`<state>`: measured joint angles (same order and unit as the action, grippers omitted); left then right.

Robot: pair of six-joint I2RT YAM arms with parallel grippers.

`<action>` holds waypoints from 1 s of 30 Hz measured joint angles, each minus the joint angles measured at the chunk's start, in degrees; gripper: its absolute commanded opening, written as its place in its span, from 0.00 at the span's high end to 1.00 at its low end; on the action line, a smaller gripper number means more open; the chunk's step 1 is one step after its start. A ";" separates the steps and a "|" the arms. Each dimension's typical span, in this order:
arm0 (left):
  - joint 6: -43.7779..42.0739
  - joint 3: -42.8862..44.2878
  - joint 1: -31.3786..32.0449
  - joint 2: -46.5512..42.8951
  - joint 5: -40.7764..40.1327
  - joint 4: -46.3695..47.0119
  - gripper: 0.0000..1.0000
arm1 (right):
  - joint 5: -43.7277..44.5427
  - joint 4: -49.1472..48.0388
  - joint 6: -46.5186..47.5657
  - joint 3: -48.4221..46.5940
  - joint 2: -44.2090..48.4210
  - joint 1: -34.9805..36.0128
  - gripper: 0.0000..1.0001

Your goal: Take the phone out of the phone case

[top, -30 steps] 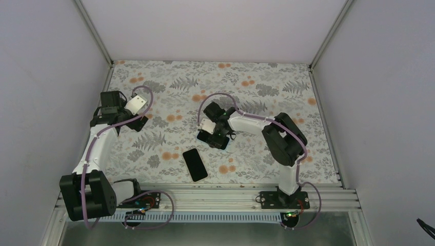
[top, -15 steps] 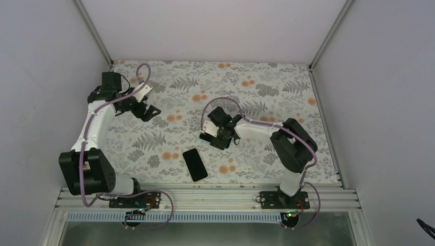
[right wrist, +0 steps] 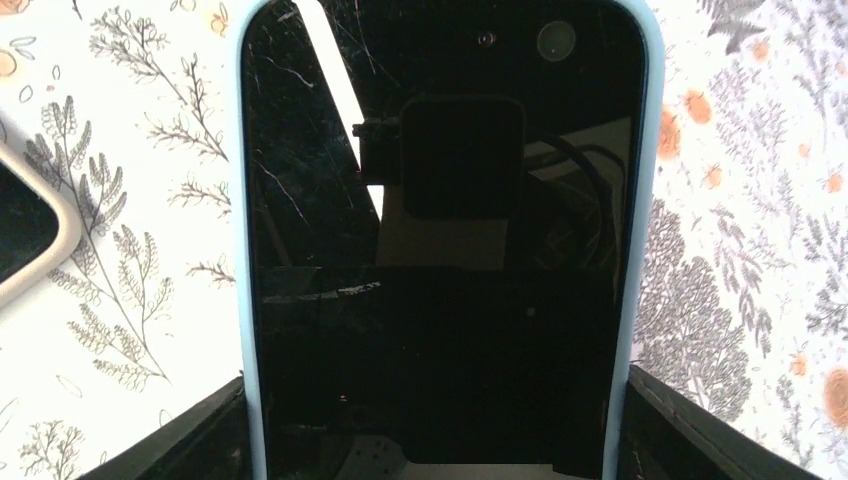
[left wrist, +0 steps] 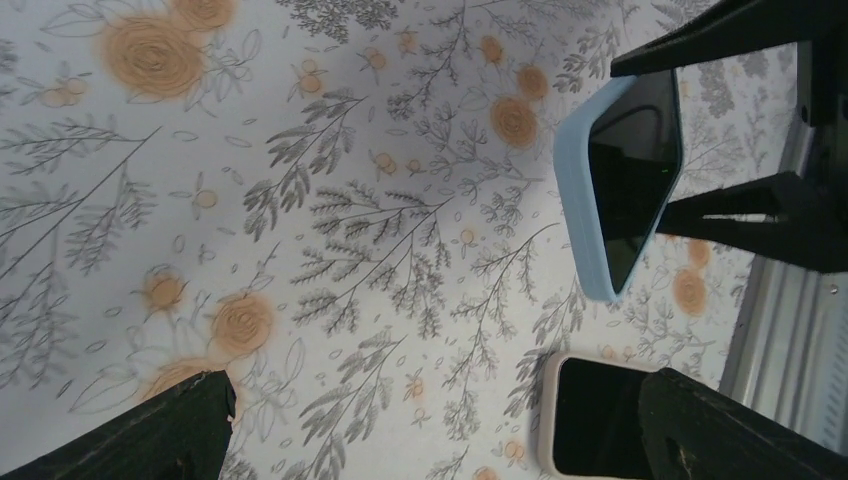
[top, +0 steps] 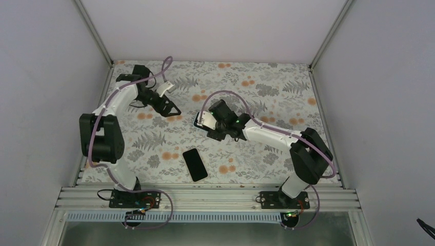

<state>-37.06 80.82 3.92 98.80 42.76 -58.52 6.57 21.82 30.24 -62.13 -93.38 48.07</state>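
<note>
A phone in a light blue case (right wrist: 440, 230) fills the right wrist view. My right gripper (right wrist: 432, 410) is shut on its two long edges and holds it above the table, screen toward the camera. In the top view the right gripper (top: 211, 127) holds this phone (top: 203, 118) near the table's middle. In the left wrist view the blue-cased phone (left wrist: 625, 175) hangs tilted at the upper right, between the right gripper's black fingers. My left gripper (left wrist: 432, 392) is open and empty over the floral cloth, in the top view (top: 172, 109) just left of the held phone.
A second black phone in a beige case (top: 195, 164) lies flat on the floral cloth near the front rail. It also shows in the left wrist view (left wrist: 600, 418) and at the left edge of the right wrist view (right wrist: 18, 232). Grey walls enclose the table.
My left arm has swung from the left wall toward the table's middle, gripper open. My right gripper has carried the blue-cased phone up and slightly back-left, and its arm has stretched out.
</note>
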 measured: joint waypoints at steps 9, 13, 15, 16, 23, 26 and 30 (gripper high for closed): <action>3.76 9.33 3.65 7.85 5.79 -5.40 0.08 | 2.32 -0.87 1.31 -4.70 -1.25 2.21 0.48; 4.96 10.27 4.59 9.09 7.15 -6.19 0.10 | 3.19 -2.36 1.46 -7.69 -3.37 3.02 0.47; 5.20 10.21 4.83 9.60 7.50 -6.62 0.14 | 3.61 -3.10 1.53 -8.52 -4.50 3.34 0.47; 5.35 10.08 4.94 9.68 7.58 -6.69 0.16 | 3.76 -3.41 1.62 -8.63 -4.96 3.39 0.47; 5.14 9.84 5.01 10.01 9.27 -8.85 0.36 | 5.60 -4.37 2.62 -8.94 -6.38 4.15 0.48; 4.70 10.32 5.22 11.32 9.97 -10.58 0.36 | 6.60 -4.94 2.95 -9.88 -6.56 4.48 0.48; 4.68 10.36 5.31 12.74 10.16 -11.34 0.51 | 7.41 -5.99 3.23 -11.37 -6.75 4.83 0.47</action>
<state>-32.38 91.18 9.23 111.55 52.93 -69.87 13.98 15.84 33.47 -73.49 -100.14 52.90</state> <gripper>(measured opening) 0.615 0.753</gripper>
